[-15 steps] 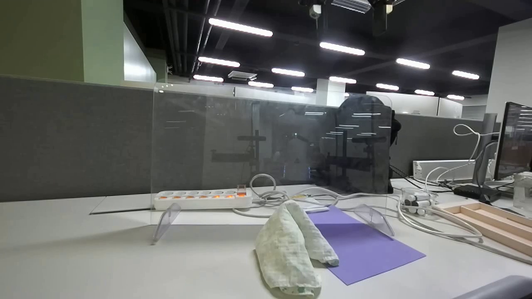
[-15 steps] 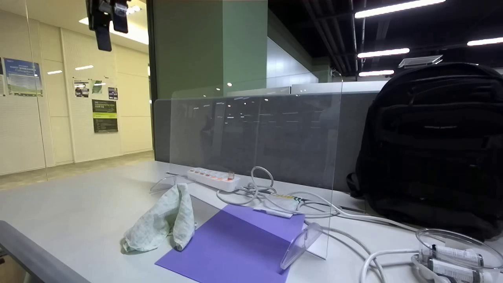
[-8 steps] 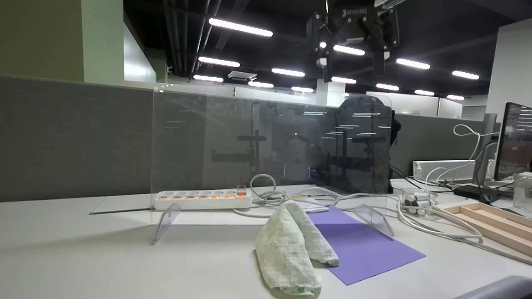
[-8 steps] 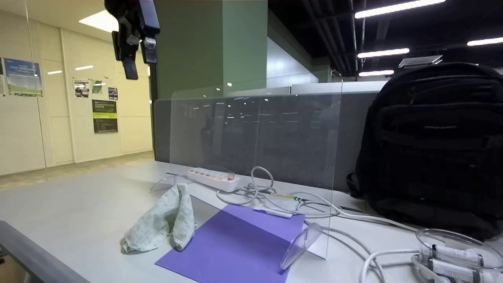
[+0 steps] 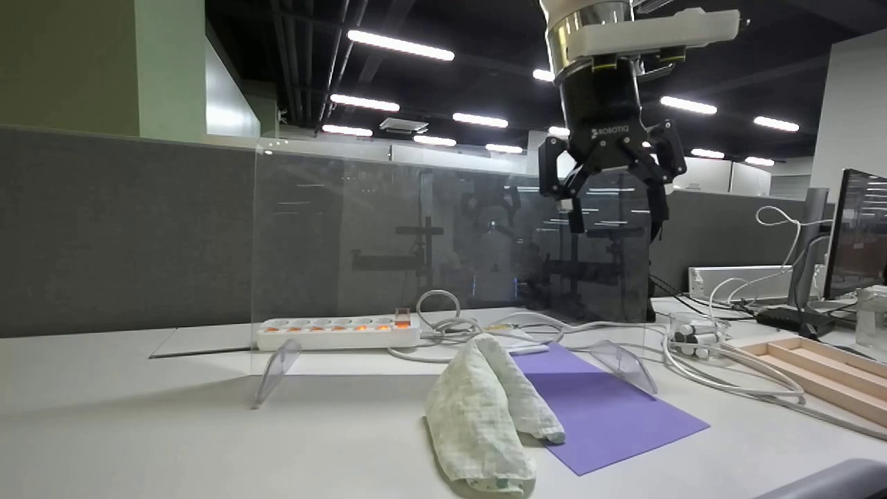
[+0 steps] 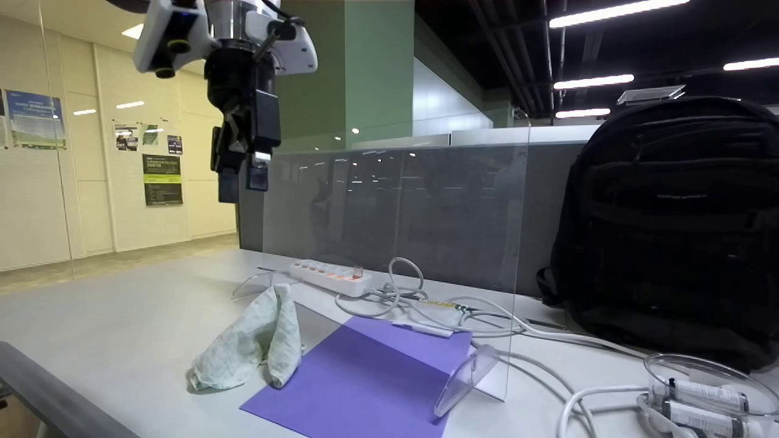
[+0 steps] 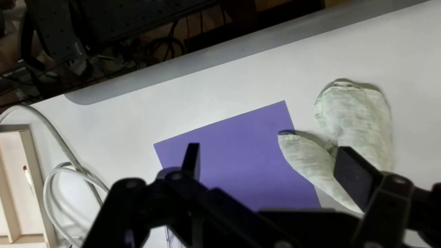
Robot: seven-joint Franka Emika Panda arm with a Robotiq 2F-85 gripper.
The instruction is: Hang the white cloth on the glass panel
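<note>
my robotiq gripper (image 5: 617, 217) hung empty, jaws wide. white cloth (image 5: 475, 416) stood tented on the desk (image 5: 332, 436) below, right of center in the wrist view, so i figured sideways first, then down.

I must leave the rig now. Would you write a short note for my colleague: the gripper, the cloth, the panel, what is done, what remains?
Gripper: open and empty, above the table.
White cloth: in a peaked fold on the table, one end over the edge of the purple sheet.
Glass panel: upright, no cloth on it.
Done: no step of the hanging; cloth not grasped.
Left: grasp the cloth, lift it, drape it over the panel's top edge, release.
</note>
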